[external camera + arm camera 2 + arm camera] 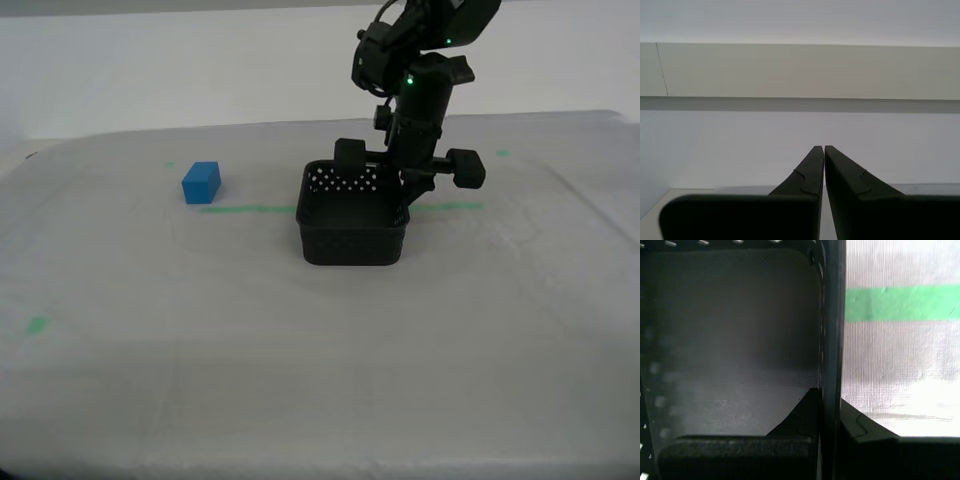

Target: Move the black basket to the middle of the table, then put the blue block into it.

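The black basket (350, 235) stands on the table (320, 380) near the middle, empty. My first gripper (403, 205) comes down from above and is shut on the basket's wall at the exterior view's right. In the first wrist view the wall (832, 315) runs between the fingers, with my first gripper (830, 395) clamped on it, one finger inside over the basket floor (730, 340). The blue block (201, 183) lies on the table at the exterior view's left, apart from the basket. My second gripper (824, 147) is shut and empty, facing a pale wall; it does not show in the exterior view.
A green tape strip (245, 209) runs across the table behind the basket and shows beside it in the first wrist view (900, 303). Small green marks (37, 325) lie near the table's front left and far right. A white wall stands behind the table.
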`<state>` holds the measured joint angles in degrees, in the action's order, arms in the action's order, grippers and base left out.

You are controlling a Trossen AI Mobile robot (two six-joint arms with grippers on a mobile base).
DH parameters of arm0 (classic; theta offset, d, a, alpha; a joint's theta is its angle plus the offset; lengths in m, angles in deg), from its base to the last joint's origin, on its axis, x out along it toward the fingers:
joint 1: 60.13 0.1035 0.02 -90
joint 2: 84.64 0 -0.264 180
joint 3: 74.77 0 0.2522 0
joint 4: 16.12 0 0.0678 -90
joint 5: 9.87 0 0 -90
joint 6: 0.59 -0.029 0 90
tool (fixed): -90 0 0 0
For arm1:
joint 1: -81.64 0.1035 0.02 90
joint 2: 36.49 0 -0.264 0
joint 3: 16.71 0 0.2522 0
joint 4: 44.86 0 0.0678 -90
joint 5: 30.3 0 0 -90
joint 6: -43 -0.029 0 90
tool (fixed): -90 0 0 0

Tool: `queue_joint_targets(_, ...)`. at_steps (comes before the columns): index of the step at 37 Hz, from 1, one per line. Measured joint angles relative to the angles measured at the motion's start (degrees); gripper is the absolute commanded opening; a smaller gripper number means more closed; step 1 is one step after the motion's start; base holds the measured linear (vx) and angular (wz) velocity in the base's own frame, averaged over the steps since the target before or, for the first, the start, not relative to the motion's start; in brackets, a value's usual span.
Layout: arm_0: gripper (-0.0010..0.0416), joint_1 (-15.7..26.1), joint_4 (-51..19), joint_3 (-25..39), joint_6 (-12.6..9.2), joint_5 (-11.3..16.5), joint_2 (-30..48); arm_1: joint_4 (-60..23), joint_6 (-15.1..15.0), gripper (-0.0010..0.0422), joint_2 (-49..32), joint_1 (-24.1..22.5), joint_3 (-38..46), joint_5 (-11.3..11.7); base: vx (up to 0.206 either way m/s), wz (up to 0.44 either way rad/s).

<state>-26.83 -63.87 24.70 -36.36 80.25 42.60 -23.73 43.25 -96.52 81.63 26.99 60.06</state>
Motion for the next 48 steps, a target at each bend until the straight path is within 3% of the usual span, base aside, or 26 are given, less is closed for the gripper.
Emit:
queue_joint_targets(11, 0.0012, 0.0, 1.0, -0.3, -0.1, 0.0, 0.0, 0.0, 0.0, 0.0000, 0.0, 0.0, 0.0, 0.0, 0.000, 0.000)
queue_joint_targets(27, 0.0118, 0.0, -0.2, -0.2, 0.0, -1.1, -0.1, 0.0, 0.0, 0.0000, 0.0, 0.0, 0.0, 0.0, 0.000, 0.000)
queue_joint_targets(35, 0.0216, 0.0, -0.5, 0.0, 0.4, -1.2, -0.1, 0.0, 0.0, 0.0000, 0.0, 0.0, 0.0, 0.0, 0.000, 0.000)
queue_joint_targets(48, 0.0408, 0.0, -5.9, 4.6, 3.3, -1.3, -0.2, 0.0, 0.0, 0.0000, 0.0, 0.0, 0.0, 0.0, 0.000, 0.000)
